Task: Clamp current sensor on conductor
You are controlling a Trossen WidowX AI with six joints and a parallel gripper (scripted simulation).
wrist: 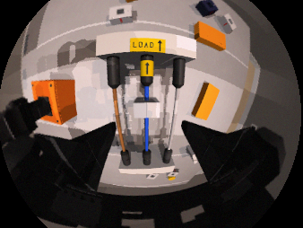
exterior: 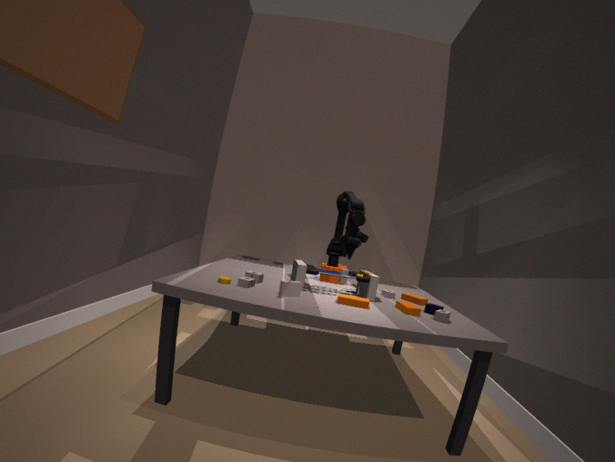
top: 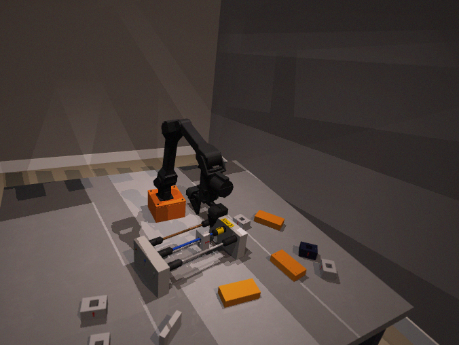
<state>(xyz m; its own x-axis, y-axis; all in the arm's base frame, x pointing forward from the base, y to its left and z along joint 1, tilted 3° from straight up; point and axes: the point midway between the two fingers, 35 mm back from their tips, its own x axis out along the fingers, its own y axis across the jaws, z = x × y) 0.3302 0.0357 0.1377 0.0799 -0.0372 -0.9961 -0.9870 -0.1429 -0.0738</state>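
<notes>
A fixture holds three conductors between two pale end blocks [top: 151,267] [top: 237,240]: copper [top: 181,232] [wrist: 118,124], blue [top: 185,244] [wrist: 146,91] and grey [top: 202,253] [wrist: 170,120]. The yellow LOAD marker [top: 226,223] [wrist: 147,45] sits on the far block, above the blue conductor's yellow ferrule [top: 218,230] [wrist: 146,67]. The pale grey sensor [top: 203,239] [wrist: 147,109] sits round the blue conductor near the LOAD end. I cannot make out its arrow. My gripper [top: 205,212] [wrist: 150,124] [exterior: 354,248] is open and empty, a little above the sensor, a finger on each side.
Orange blocks [top: 239,291] [top: 288,264] [top: 269,219] lie right of the fixture. A dark blue block [top: 308,250] and other grey square-holed sensors [top: 328,265] [top: 242,220] [top: 93,307] lie around. The arm's orange base [top: 166,204] stands behind the fixture.
</notes>
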